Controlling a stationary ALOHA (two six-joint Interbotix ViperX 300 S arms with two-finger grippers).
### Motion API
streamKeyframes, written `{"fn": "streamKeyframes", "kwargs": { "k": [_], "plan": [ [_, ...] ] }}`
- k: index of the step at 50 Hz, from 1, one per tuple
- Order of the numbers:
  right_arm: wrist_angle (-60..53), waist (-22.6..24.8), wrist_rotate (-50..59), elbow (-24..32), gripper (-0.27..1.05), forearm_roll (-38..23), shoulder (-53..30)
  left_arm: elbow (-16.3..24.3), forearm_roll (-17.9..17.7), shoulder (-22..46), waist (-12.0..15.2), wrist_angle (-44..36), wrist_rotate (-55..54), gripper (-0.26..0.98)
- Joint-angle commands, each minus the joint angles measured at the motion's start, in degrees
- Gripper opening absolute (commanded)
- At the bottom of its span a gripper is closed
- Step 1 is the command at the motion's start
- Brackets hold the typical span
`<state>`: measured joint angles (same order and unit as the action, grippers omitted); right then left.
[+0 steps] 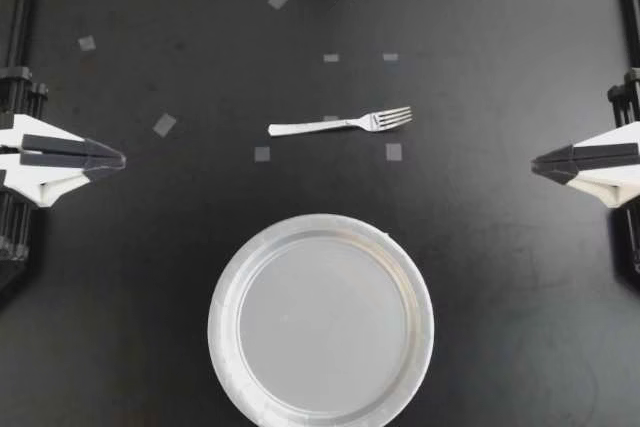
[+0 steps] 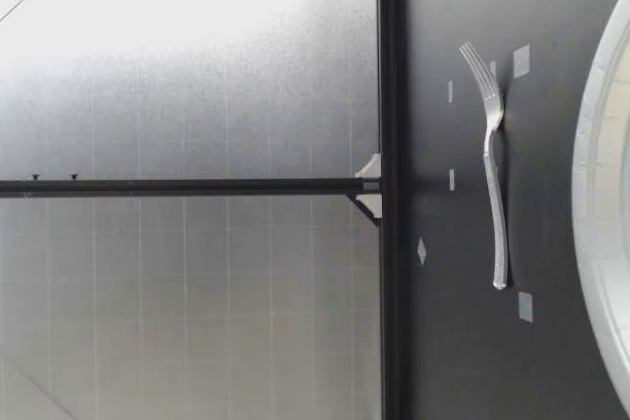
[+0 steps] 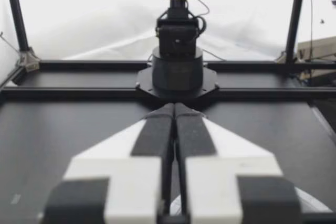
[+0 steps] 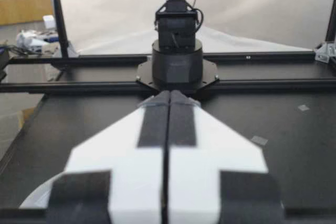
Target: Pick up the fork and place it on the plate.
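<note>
Facing each other from opposite sides of the table, both grippers are closed and empty, with the fork lying between them.
My left gripper [image 1: 118, 159] and my right gripper [image 1: 538, 162] each have their fingers pressed together, tips pointing across the black table [image 1: 500, 277]. The silver metal fork [image 1: 340, 124] lies flat, well apart from both and roughly midway between their tips, tines toward my right gripper and handle toward my left. The round silver paper plate [image 1: 225, 292] sits near the fork without touching it. Small grey tape squares [image 1: 394, 152] dot the table around the fork.
</note>
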<state>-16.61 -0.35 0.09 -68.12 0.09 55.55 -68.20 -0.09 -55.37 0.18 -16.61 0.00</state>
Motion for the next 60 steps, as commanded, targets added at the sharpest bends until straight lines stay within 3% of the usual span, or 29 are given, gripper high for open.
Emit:
{"fn": "streamKeyframes", "kwargs": {
  "k": [1,6,12,18,22,26,31,36,43,55,60],
  "plan": [
    [-0.4,0.3,-0.2,0.0,0.03,-0.1,-0.1,-1.2,-0.4,-1.7,1.1,-0.6,-0.5,0.08],
    [-0.8,0.2,-0.3,-1.8,-0.04,-0.1,2.0,-2.0,-1.2,-4.3,1.1,-0.2,-1.1,-0.02],
    [-1.7,0.2,0.0,-3.6,-0.04,-0.1,5.4,-2.4,-4.0,-6.3,1.1,0.6,-3.0,-0.03],
    [-2.2,0.2,0.4,-4.5,-0.04,0.0,6.3,0.0,-7.1,-6.2,1.9,3.7,-3.3,-0.03],
    [-2.2,0.2,0.3,-4.5,-0.04,-0.1,5.3,4.8,-7.4,-5.3,4.0,9.9,-2.8,-0.02],
    [-2.2,0.2,0.4,-4.3,-0.04,0.0,4.0,12.7,-6.6,-2.6,7.3,20.7,-1.7,-0.02],
    [-2.2,0.2,0.5,-4.3,-0.04,0.4,2.8,19.8,-4.8,0.9,10.8,31.3,0.5,-0.02],
    [-2.2,0.2,0.7,-4.4,-0.04,1.5,2.9,23.7,-3.4,2.9,11.9,33.9,3.1,-0.01],
    [-2.2,0.2,0.7,-4.7,-0.04,1.7,3.9,28.7,-3.4,4.5,11.9,36.9,6.0,0.11],
    [-2.2,0.2,0.6,-4.7,-0.04,1.7,3.9,37.0,-3.3,15.0,12.4,45.0,6.3,0.52],
    [-1.9,0.2,0.7,-4.9,-0.04,1.7,3.9,41.3,-2.6,21.1,14.8,49.3,6.5,0.53]
  ]
}}
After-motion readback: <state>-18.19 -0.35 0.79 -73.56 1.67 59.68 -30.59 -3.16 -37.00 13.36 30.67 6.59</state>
